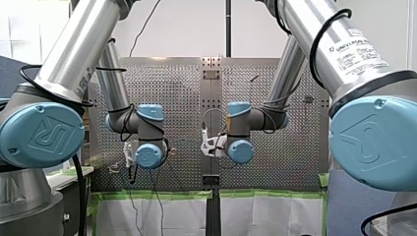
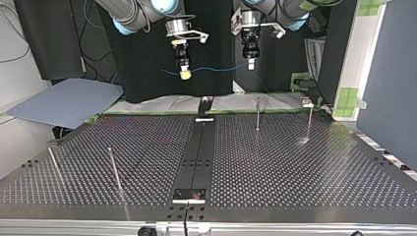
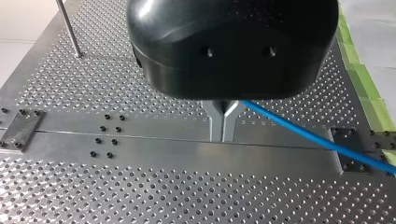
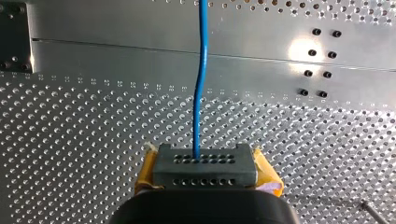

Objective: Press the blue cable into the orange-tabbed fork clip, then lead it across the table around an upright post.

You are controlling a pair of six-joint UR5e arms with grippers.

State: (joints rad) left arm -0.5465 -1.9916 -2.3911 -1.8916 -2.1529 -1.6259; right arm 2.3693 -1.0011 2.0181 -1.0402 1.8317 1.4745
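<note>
Step one not yet started. Thin blue cable (image 4: 201,84) is strung in the air above the perforated metal counter (image 2: 295,167). Left metal-fingered pincer (image 3: 222,122) and right yellow-padded pincer (image 4: 203,161) are both clenched on it. Can't make out the fork clip. Next: find it, lower, press in.

My left gripper's (image 3: 223,135) black housing (image 3: 233,46) hides the tops of its metal fingers (image 3: 216,123) and where the blue cable (image 3: 308,137) meets them; beside it the cable runs out of frame; a dark perforated block (image 4: 204,175) covers my right gripper's (image 4: 204,161) grip on the cable; ahead, its far end is cut off.
</note>
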